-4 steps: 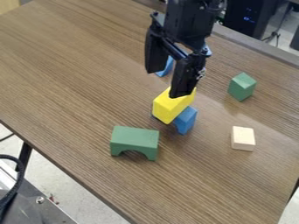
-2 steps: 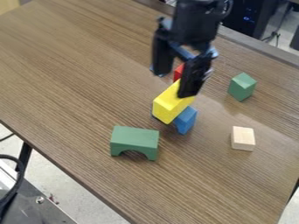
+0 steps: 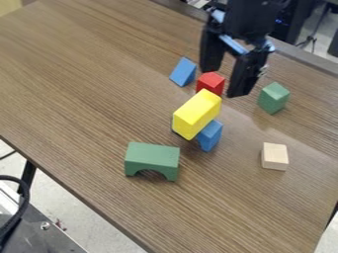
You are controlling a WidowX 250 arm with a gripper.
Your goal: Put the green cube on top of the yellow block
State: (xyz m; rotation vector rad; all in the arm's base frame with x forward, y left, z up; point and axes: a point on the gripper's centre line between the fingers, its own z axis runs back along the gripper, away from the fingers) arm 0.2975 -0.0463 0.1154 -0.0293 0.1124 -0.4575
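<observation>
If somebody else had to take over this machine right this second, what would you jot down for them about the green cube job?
End effector: open, holding nothing, over the table by the red block.
Green cube: on the table, to the image right of the end effector and beyond the pale wooden block.
Yellow block: raised on a blue block, between the red block and the green arch.
Done: no part of the stacking; the cube is neither gripped nor placed.
Left: grip the cube, lift it, set it on the yellow block, let go.
</observation>
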